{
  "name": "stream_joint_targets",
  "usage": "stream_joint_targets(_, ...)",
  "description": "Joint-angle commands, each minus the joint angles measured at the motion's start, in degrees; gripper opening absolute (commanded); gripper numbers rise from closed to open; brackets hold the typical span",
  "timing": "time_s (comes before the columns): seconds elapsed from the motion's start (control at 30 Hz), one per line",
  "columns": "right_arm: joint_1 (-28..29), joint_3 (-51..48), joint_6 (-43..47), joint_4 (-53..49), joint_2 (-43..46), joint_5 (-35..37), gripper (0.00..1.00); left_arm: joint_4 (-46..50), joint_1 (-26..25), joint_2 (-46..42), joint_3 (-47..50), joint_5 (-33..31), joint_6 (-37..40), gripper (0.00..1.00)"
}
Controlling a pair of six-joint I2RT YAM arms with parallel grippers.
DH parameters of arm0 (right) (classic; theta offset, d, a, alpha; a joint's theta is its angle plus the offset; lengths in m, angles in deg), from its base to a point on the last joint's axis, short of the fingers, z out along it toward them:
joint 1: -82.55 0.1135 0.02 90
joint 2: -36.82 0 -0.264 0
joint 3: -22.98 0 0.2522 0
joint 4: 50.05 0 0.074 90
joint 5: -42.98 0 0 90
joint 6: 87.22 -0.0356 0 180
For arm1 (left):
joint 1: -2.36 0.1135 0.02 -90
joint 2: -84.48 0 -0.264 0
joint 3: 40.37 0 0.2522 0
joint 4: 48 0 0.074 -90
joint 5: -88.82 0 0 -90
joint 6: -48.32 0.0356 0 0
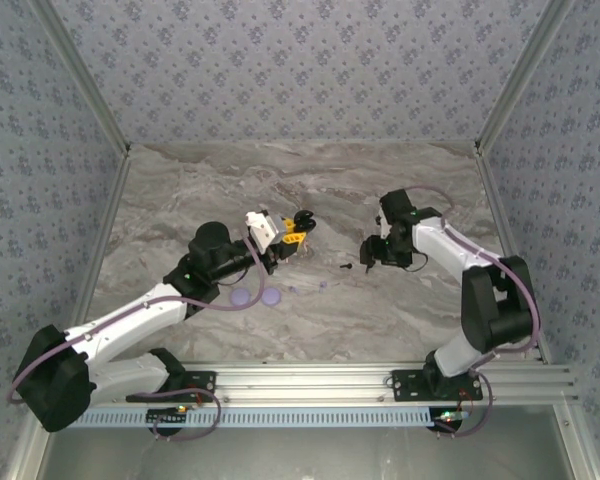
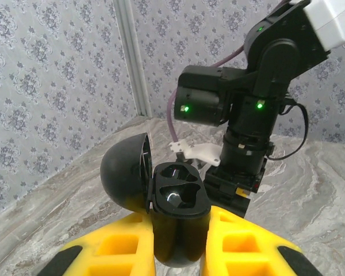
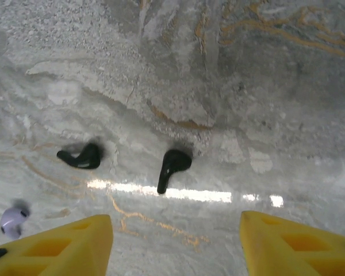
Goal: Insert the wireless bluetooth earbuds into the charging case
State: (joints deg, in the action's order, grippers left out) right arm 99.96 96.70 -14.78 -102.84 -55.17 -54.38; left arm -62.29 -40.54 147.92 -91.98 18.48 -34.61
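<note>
1. Locate the target. The nearer black earbud (image 3: 173, 169) lies on the counter (image 3: 230, 75) near its middle, on the right arm's side. In the right wrist view it sits just ahead of the right pincer (image 3: 175, 244), centred between the two fingers.

2. Check its axis. The stem runs almost straight away from the pincer, tilted slightly, so it lies crosswise to the line along which the fingers close. The right arm is the nearer one.

3. Note the neighbours. A second black earbud (image 3: 80, 158) lies to one side with its stem roughly parallel to the closing line, and a lavender earbud (image 3: 12, 221) lies beside one finger. Both are apart from the target.

4. Confirm the right pincer. Its fingers stand apart with nothing between them and are touching no earbud.

5. Confirm the left pincer (image 2: 181, 241). It is clamped on the charging case (image 2: 178, 195), lid (image 2: 123, 172) swung open. Both wells appear empty, though glare makes this uncertain.
</note>
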Motion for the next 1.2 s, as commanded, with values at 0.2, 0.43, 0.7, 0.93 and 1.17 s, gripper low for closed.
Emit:
stream_joint_targets(0.2, 1.0, 5.7, 0.2, -2.5, -8.2, 3.9, 0.53, 0.9, -0.5, -1.2, -1.2, -0.5, 0.2, 0.00)
stream_joint_targets(0.43, 1.8, 7.5, 0.1, -3.2, -11.7, 3.4, 0.48, 1.8, -0.5, -1.3, -1.4, -0.9, 0.2, 0.00)
stream_joint_targets(0.7, 2.4, 7.8, -0.5, -3.7, -13.6, 3.4, 0.44, 2.3, -0.5, -1.2, -1.7, -1.0, 0.5, 0.00)
stream_joint_targets(0.93, 3.1, 7.8, -0.6, -3.8, -15.1, 4.0, 0.38, 2.5, -0.5, -1.0, -1.9, -1.3, 0.4, 0.00)
stream_joint_targets(1.17, 3.3, 7.9, -0.5, -3.3, -16.0, 4.2, 0.31, 2.9, -0.5, -1.0, -2.1, -1.2, 0.3, 0.00)
